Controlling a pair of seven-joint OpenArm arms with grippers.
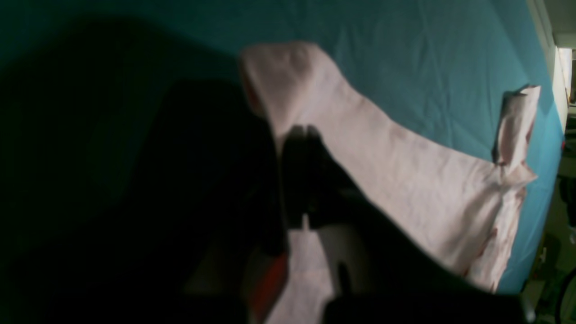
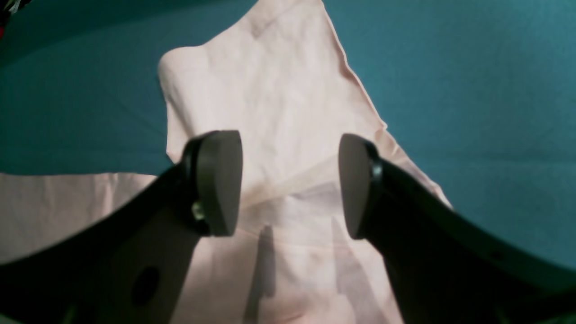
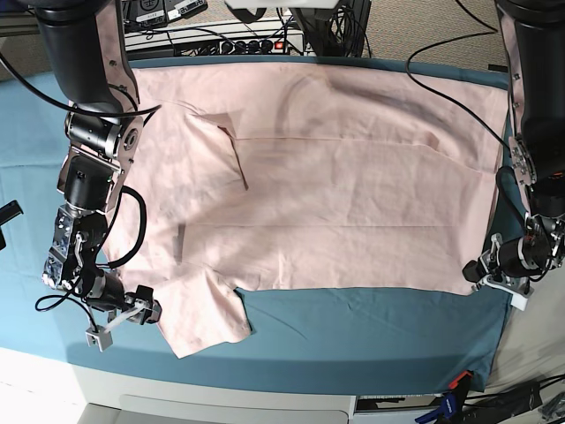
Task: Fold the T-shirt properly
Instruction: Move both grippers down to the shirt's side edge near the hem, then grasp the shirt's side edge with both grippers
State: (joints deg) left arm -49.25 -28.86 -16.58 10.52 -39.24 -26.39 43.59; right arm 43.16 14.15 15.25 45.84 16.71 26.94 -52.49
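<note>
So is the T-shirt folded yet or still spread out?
Mostly spread. The T-shirt lies open across the table cloth in the base view, plain side up, with only small creases and turned-over bits.

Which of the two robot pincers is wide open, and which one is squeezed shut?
The right pincer is wide open above the pale pink cotton T-shirt. The left pincer is squeezed shut at the shirt's edge.

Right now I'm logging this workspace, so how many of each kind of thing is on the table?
T-shirt: 1, pale pink
Table cloth: 1, teal
Grippers: 2, left gripper, right gripper
Total: 4
</note>
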